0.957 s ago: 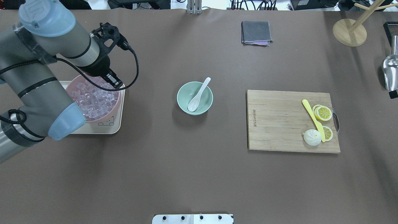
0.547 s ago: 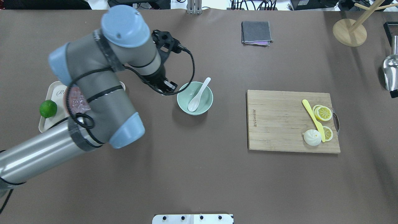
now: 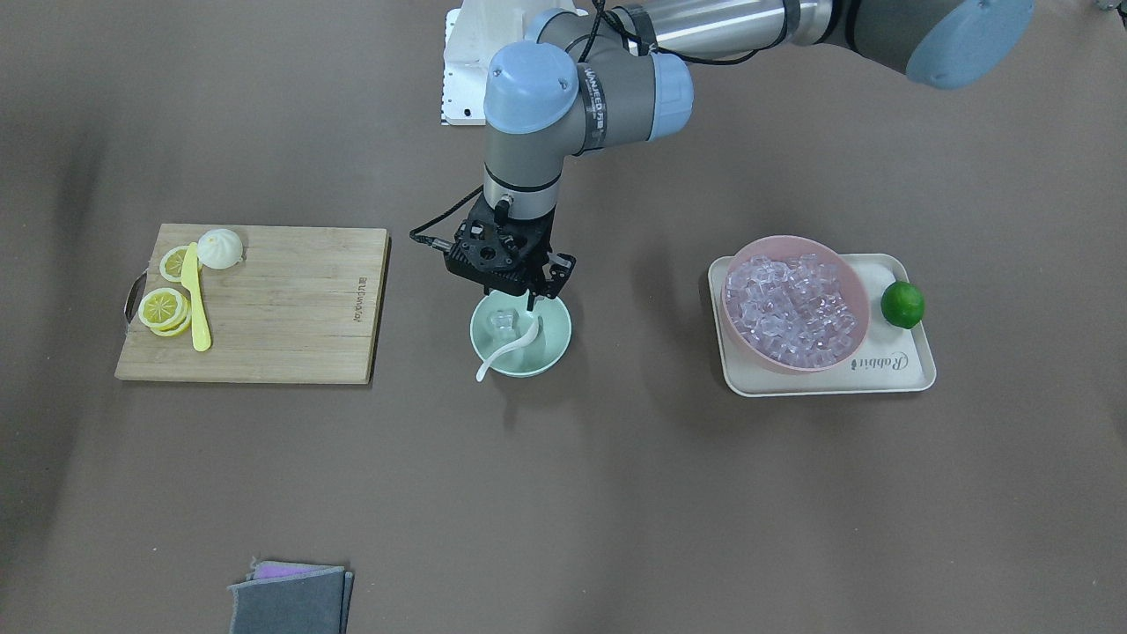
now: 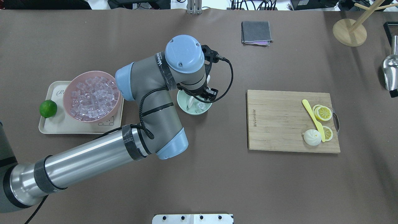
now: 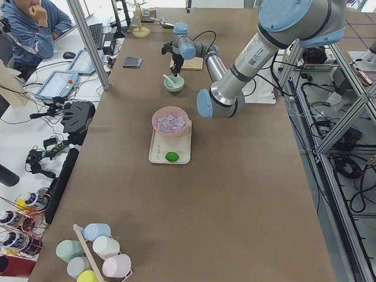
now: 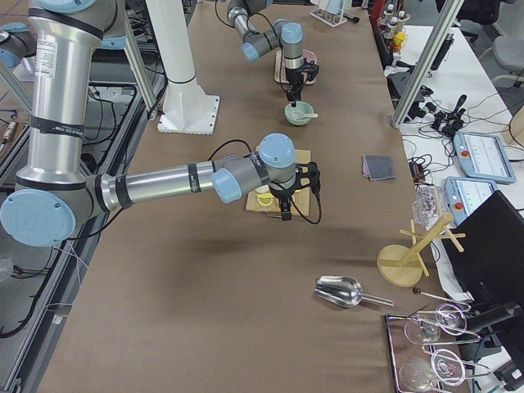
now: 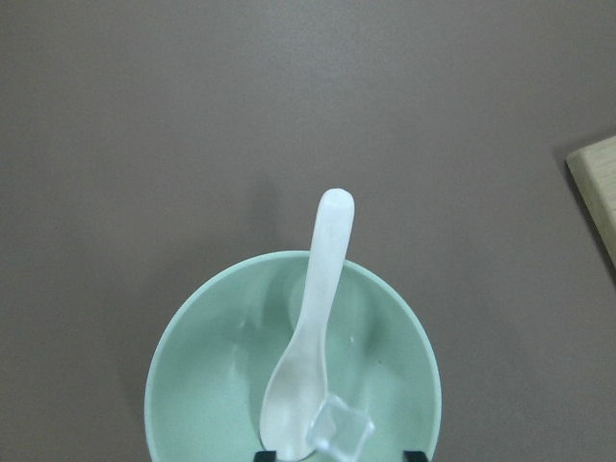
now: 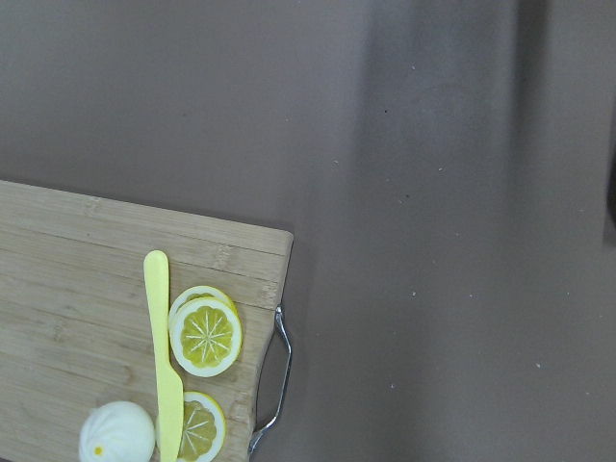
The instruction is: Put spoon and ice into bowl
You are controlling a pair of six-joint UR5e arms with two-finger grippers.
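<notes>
The mint-green bowl stands mid-table and also shows in the front view. The white spoon lies in it, scoop down and handle over the far rim. One clear ice cube rests in the bowl against the scoop; it also shows in the front view. My left gripper hangs just above the bowl, open, with its fingertips above the cube. Several more ice cubes fill the pink bowl. My right gripper shows only in the left and right side views; I cannot tell its state.
The pink bowl sits on a cream tray with a lime at the left. A wooden cutting board at the right carries a yellow knife and lemon slices. A grey cloth lies at the back, a metal scoop at the far right.
My left arm swung right from the pink bowl to above the mint-green bowl. An ice cube now lies in the mint-green bowl beside the spoon.
</notes>
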